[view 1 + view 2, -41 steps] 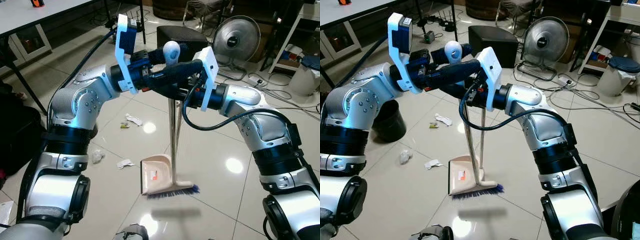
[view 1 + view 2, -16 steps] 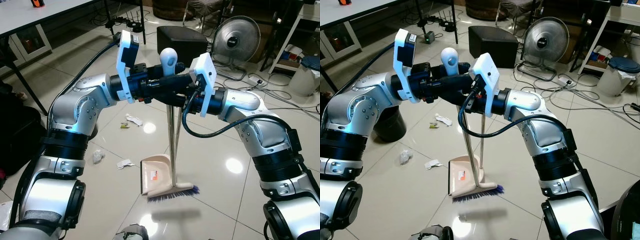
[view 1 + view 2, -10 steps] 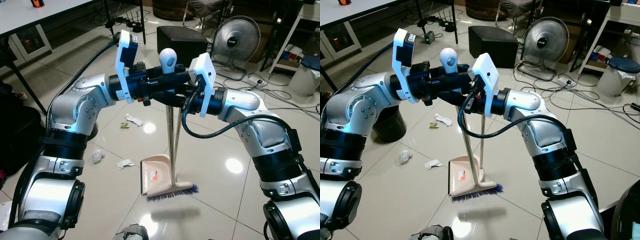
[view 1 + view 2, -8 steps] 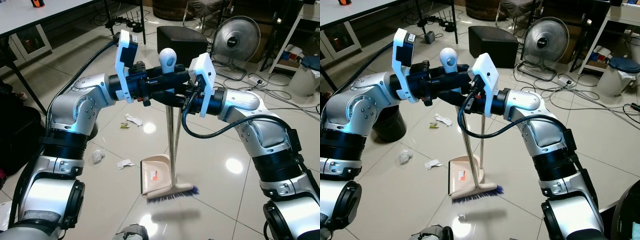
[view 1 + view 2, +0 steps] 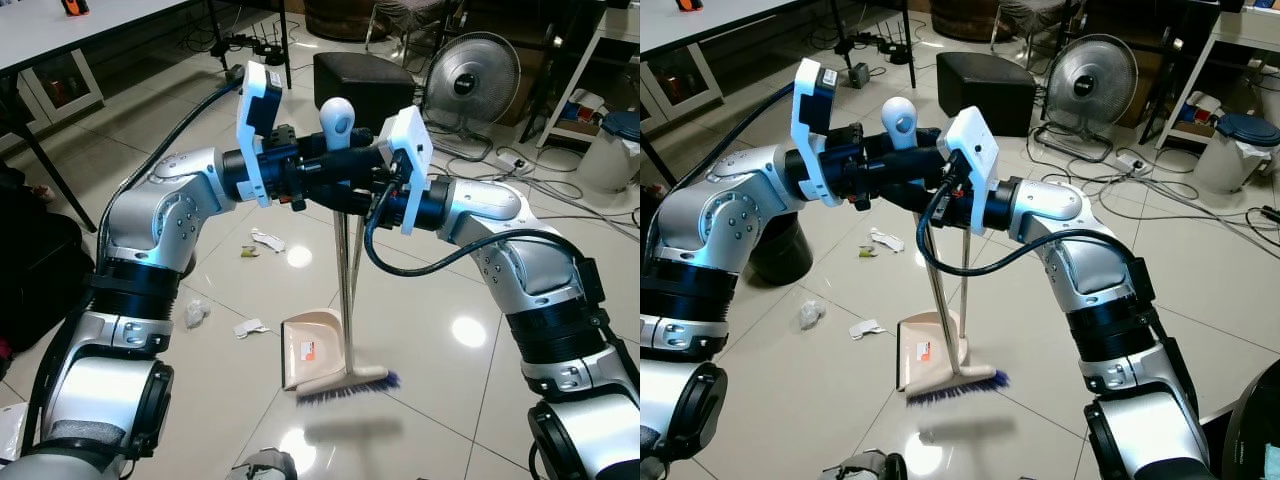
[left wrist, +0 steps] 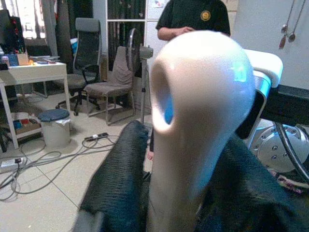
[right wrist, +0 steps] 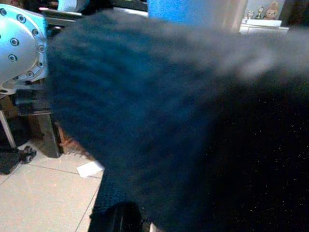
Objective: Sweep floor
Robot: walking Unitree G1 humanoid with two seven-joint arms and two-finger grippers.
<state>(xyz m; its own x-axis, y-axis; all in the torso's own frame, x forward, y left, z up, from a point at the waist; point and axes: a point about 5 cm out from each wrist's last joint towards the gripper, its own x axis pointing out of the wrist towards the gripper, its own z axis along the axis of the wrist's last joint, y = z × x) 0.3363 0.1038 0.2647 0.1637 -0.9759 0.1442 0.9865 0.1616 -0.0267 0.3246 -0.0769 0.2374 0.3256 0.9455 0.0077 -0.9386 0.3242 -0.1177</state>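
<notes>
Broom point(image 5: 345, 378) barely shifted; grip hidden.

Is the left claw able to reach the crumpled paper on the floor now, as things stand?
Probably not: the left claw is up at the broom handle, closed around it, while the crumpled paper lies far below.

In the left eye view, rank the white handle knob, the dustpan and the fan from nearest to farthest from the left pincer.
1. Handle knob, right at the left pincer.
2. Dustpan, on the floor below.
3. Fan, behind, on the right.
</notes>
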